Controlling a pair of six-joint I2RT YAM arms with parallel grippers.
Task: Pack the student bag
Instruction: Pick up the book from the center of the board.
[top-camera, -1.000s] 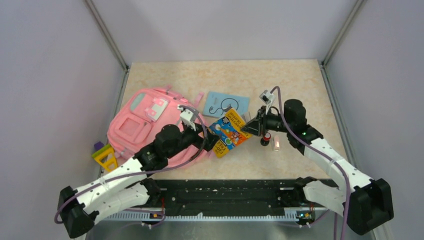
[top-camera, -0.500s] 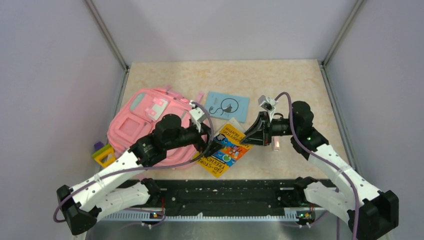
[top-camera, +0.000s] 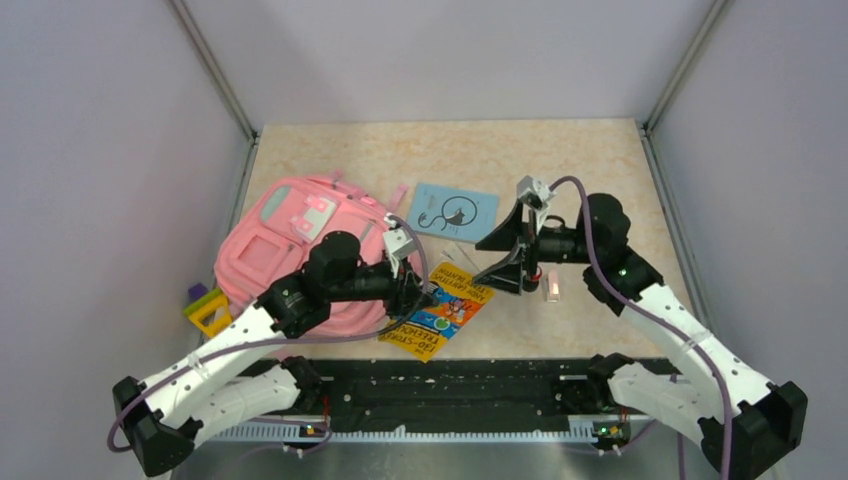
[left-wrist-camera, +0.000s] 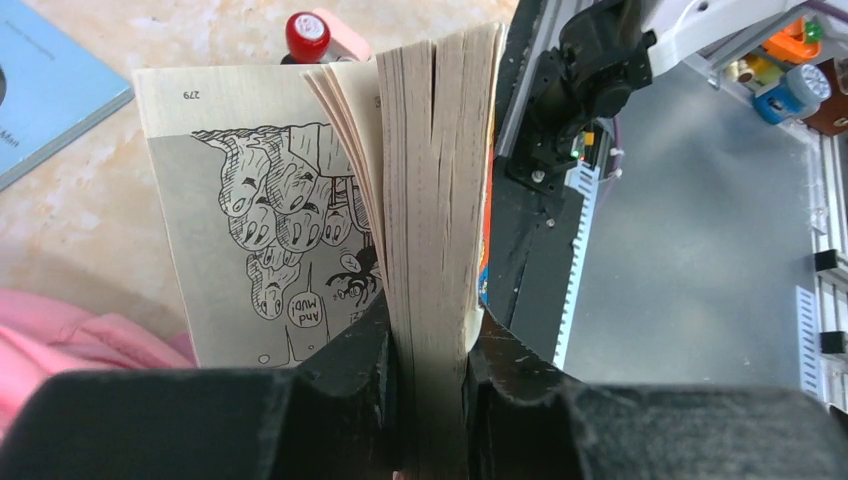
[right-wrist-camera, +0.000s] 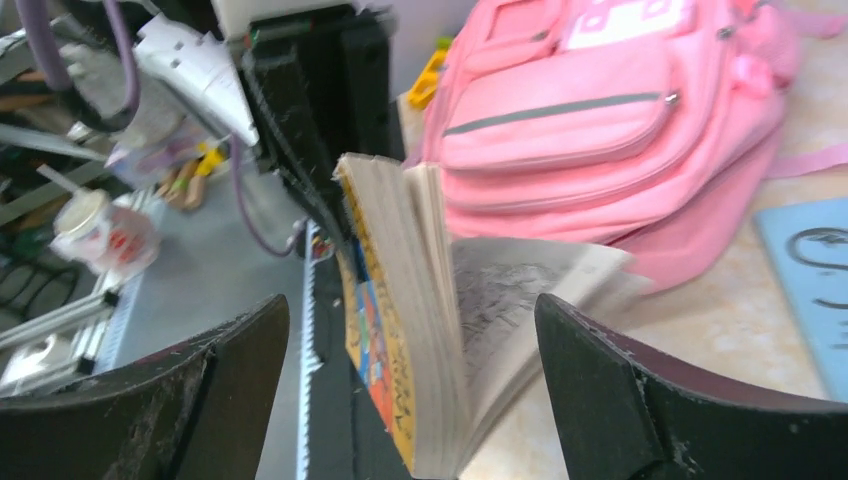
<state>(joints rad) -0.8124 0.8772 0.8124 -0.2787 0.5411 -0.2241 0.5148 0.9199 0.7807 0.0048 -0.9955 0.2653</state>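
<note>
Student bag (top-camera: 285, 250) lies flat on the left side of the surface (top-camera: 560, 160), front pockets up, w/ grey-green trim along the pocket seams and a white-pink patch near its top. Its right edge sits under the left arm's forearm.

Left gripper (top-camera: 422, 295) is clamped on a thick paperback (top-camera: 440, 312) by the page block. In the left wrist view the fingers (left-wrist-camera: 345, 375) pinch the pages from both sides. The outer leaves fan off to the left, showing a b/w cartoon page numbered 279. Book's orange-yellow cover faces up in the top view, just right of the bag, near the front edge of the surface. Can't tell if it touches the surface.

Right gripper (top-camera: 492, 256) is spread wide and has nothing in it. In the right wrist view both fingers (right-wrist-camera: 160, 400) stand well apart on either side of the paperback, not touching it, w/ the bag behind.

Blue booklet (top-camera: 455, 212) w/ a dark drawing on it lies flat behind the paperback, near the bag's top right. A red-capped item (left-wrist-camera: 308, 25) is just past the book's far end. A small pink block (top-camera: 552, 289) sits by the right gripper. A yellow-and-purple toy (top-camera: 208, 308) rests against the bag's near left edge.
</note>
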